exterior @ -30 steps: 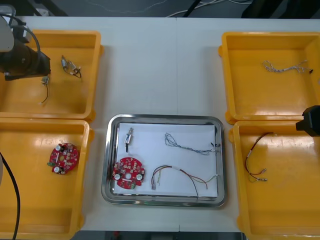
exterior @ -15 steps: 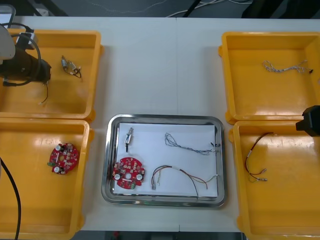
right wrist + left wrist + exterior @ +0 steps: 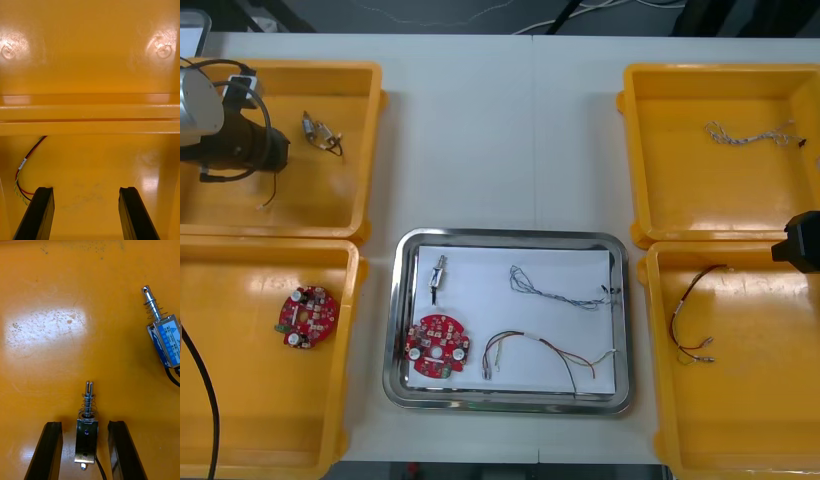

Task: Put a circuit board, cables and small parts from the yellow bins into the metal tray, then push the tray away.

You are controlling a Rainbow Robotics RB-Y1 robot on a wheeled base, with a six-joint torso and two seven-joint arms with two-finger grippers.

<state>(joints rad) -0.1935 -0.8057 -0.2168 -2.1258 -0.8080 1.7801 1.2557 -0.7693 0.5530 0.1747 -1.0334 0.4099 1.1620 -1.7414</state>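
Movement since a second ago belongs to the left arm alone. The left gripper (image 3: 84, 423) has moved down into the far left yellow bin (image 3: 300, 68). The right gripper (image 3: 85, 189) stays parked over the far rim of the near right yellow bin (image 3: 740, 250), fingers apart.

The left fingers stand apart too, with one small metal part (image 3: 86, 437) between them (orange floor shows on each side of it, so nothing is clamped), its spring end pointing away from the wrist. A second small metal part (image 3: 164, 338), blue-labelled, lies near, beyond one fingertip.

Counted:
- Four bins, adding the near left yellow bin (image 3: 270, 250) and the far right yellow bin (image 3: 720, 72).
- One metal tray (image 3: 510, 236).
- Three small parts, the third part (image 3: 439, 272) in the tray.
- Two round red boards: the tray board (image 3: 437, 346) and the bin board (image 3: 308, 316) in the near left bin.
- Two twisted blue and white cables: the tray's twisted cable (image 3: 565, 288) and the bin's twisted cable (image 3: 750, 132) far right.
- Two red and yellow cables: the tray's red cable (image 3: 540, 350) and the bin's red cable (image 3: 690, 315) near right.
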